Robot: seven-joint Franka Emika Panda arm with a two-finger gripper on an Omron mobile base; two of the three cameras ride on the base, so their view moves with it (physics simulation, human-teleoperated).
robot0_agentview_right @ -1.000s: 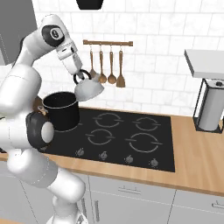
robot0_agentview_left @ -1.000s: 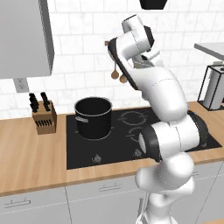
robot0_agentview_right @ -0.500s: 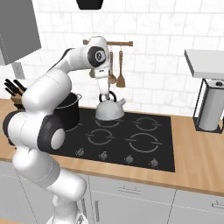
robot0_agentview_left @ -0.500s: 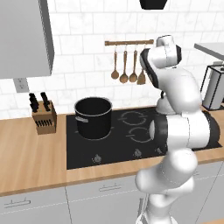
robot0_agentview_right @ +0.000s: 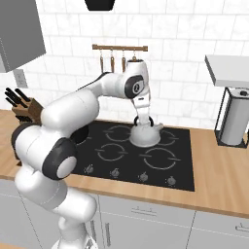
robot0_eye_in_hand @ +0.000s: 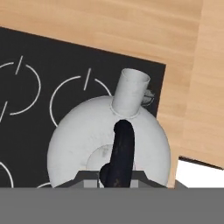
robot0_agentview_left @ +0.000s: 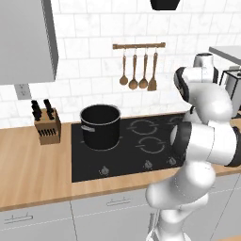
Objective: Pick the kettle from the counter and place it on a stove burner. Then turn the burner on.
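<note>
The kettle (robot0_agentview_right: 145,134) has been carried across from the pot (robot0_agentview_left: 100,126) side and is now held over the front burner area toward the right edge of the stove, still well above the glass. The tool (robot0_agentview_right: 144,121) is closed on the kettle's black handle (robot0_eye_in_hand: 120,154). Lowering the kettle onto the burner seems next; the knobs (robot0_agentview_right: 141,176) along the stove's front edge are untouched.

No words, brands or numbers can be read anywhere. The only marks are thin grey ring lines on the black glass cooktop (robot0_agentview_right: 187,160) and tiny, illegible symbols by the knobs (robot0_agentview_right: 142,177) along its front edge.
</note>
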